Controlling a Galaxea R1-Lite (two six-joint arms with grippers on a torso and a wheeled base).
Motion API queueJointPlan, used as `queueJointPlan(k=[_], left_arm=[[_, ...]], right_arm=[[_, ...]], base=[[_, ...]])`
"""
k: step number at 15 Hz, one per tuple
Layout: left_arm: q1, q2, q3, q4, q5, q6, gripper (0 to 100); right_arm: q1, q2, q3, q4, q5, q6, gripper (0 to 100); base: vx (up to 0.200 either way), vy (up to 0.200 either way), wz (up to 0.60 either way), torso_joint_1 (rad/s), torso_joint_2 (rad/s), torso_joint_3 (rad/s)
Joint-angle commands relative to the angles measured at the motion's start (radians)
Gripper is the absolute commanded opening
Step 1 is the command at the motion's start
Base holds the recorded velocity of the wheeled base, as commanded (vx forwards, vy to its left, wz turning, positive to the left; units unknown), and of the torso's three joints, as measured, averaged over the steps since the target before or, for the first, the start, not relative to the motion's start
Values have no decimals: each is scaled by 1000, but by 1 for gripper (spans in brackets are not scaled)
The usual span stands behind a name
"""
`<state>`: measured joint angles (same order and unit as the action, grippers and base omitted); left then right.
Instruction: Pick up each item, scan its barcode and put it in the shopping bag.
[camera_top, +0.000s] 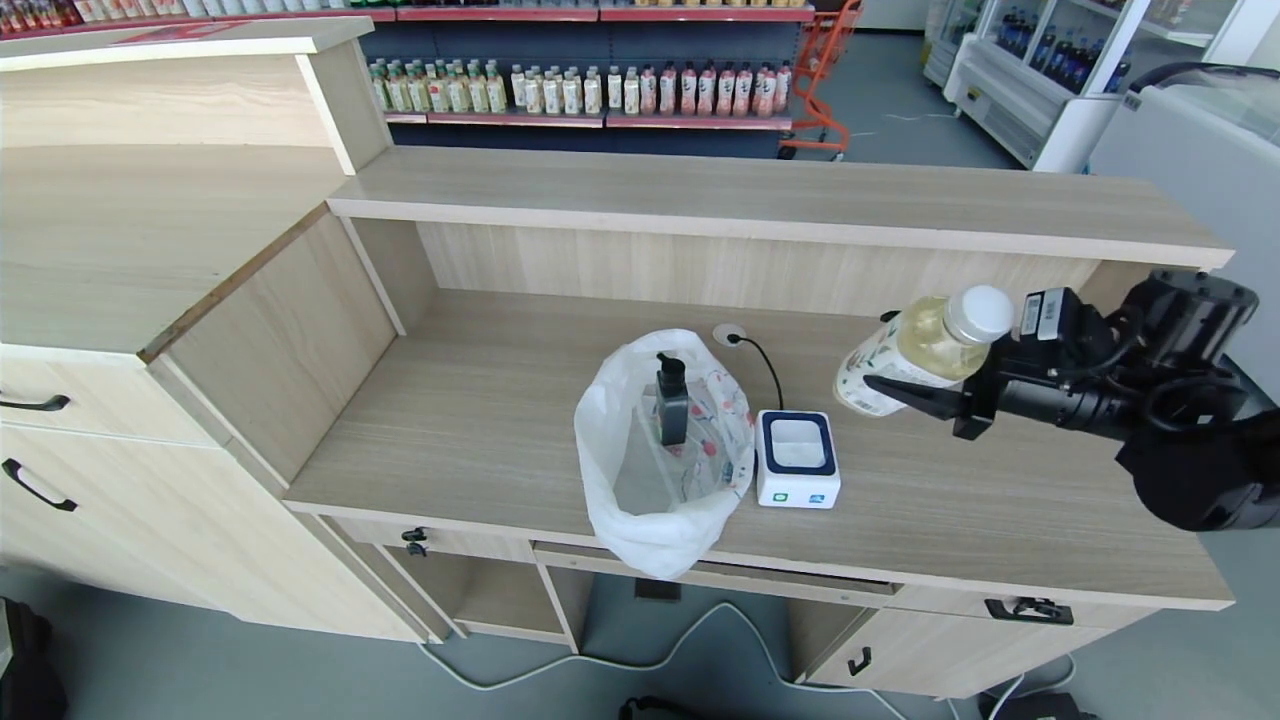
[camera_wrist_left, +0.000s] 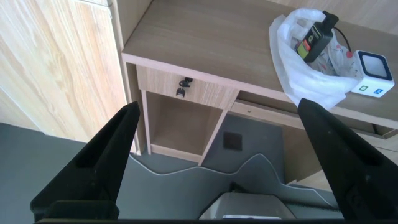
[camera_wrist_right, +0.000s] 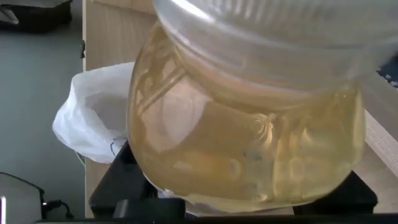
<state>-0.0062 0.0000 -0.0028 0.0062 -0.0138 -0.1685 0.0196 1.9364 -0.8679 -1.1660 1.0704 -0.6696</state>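
The right gripper has its jaws closed on the one tilted bottle of yellow drink, in the air just right of the single scanner, the left gripper is wide open, higher and well left of the scanner, and just beside the scanner's left side one white shopping bag holds one dark pump bottle.

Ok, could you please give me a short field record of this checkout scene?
bottle: pale yellow drink, white cap, tilted
right gripper: shut on bottle, above the counter
scanner: on counter, between bag and bottle
bag: white, open, on counter
pump bottle: upright inside bag
left gripper: open, high in front of the counter
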Motion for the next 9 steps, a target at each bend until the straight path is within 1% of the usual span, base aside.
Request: queueJointPlan(k=[1,2,4,5,6,9], left_arm=[[0,0,1,0,0,0,100],[0,0,0,0,0,0,100],[0,0,0,0,0,0,100],[0,0,0,0,0,0,100],[0,0,0,0,0,0,100],[0,0,0,0,0,0,100]], right_arm=[[22,165,-20,-44,20,-79,0],[26,199,-39,-38,39,-159,0],[45,237,-43,-43,56,-245,0],[45,265,-74,-38,69,-318,0],[45,277,-92,-37,69,-340,0],[57,311,-158,-46,63,-347,0]], base=[[0,0,0,0,0,0],[0,0,0,0,0,0],[0,0,0,0,0,0],[0,0,0,0,0,0],[0,0,0,0,0,0],[0,0,0,0,0,0]])
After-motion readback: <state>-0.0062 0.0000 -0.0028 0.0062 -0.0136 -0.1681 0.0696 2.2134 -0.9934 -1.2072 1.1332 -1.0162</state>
